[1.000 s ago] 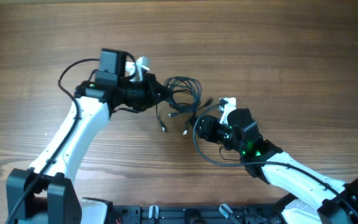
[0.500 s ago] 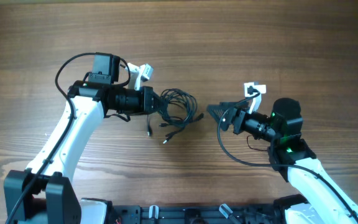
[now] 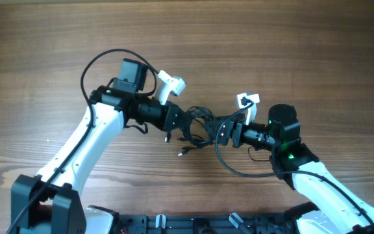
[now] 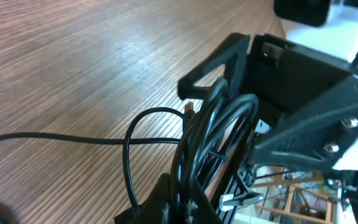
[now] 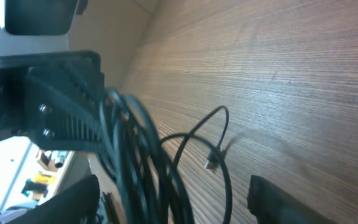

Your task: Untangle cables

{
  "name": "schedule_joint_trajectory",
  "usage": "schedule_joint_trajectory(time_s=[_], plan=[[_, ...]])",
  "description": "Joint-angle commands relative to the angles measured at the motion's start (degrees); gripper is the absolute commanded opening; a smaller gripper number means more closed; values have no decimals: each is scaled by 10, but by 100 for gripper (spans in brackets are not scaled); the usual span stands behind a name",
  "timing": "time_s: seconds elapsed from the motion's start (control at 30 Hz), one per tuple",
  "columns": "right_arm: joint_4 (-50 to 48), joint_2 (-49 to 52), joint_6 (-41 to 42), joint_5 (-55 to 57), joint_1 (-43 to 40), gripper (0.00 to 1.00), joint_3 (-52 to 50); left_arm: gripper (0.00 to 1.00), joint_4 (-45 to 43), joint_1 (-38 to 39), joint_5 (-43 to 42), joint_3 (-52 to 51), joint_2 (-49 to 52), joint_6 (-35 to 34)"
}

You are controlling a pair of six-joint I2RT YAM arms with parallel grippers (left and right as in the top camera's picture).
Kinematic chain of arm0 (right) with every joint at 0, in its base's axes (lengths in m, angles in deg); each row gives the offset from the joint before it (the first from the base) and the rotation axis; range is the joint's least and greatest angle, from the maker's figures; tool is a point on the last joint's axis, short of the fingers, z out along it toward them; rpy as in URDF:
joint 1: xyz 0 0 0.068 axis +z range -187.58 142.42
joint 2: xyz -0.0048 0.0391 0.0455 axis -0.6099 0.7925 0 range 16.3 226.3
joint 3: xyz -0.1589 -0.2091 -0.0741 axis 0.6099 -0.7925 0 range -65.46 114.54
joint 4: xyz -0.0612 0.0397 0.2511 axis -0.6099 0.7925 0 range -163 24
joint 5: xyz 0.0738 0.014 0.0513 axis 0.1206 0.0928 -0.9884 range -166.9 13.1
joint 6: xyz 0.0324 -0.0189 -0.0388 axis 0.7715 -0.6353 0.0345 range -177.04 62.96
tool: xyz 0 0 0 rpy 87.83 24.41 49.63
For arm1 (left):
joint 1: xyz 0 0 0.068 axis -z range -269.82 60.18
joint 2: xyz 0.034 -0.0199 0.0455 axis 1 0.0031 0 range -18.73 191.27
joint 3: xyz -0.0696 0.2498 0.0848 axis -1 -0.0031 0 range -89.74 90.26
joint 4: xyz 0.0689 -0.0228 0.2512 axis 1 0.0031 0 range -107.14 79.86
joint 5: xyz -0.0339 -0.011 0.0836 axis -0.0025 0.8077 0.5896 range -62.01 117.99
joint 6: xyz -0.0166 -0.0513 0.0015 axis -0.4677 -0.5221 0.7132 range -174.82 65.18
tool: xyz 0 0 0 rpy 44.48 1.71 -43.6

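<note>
The cables are a bunch of thin black loops held between the two grippers at the table's middle. My left gripper is shut on the bunch, with several strands pinched between its jaws. The loops rise from there towards the right gripper. My right gripper is open, its two fingers wide apart with the cable loops between them. One strand with a metallic plug hangs free. Another plug end hangs below the bunch.
The wooden table extends on all sides. Thicker black arm wires loop above the left arm and below the right wrist. White camera mounts stick out above each gripper.
My left gripper moved right, carrying the cable bunch. My right gripper moved left until its open fingers straddle the bunch. The two grippers now nearly meet.
</note>
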Motion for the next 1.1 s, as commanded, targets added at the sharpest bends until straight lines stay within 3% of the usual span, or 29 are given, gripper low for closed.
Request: schedule_joint_trajectory(time_s=[0.0,0.13,0.2,0.23,0.43,0.57,0.7,0.83,0.9,1.0,1.07], plan=[[-3,5,-2,8,2,63,6,4,-14,5,-69,7,-15,32],[-10,5,-1,8,2,22,6,6,-15,5,-83,7,-15,48],[-17,5,1,13,2,7,6,22,-15,5,-83,7,-15,40],[-16,5,14,28,2,5,6,43,-20,5,-83,7,-15,19],[-10,5,84,162,2,5,6,98,-74,5,-82,7,-15,-153],[-16,5,183,233,2,5,6,100,-120,12,-40,7,-15,-323],[-30,5,189,243,2,4,6,92,-125,37,32,7,-15,-377],[-43,5,144,214,2,5,6,84,-127,63,118,7,-14,-448],[-39,5,138,192,2,5,6,86,-139,71,141,7,-14,-424],[-38,5,65,116,2,5,6,87,-156,68,141,7,-14,-287],[-34,5,22,52,1,5,6,80,-155,64,141,7,-14,-250]])
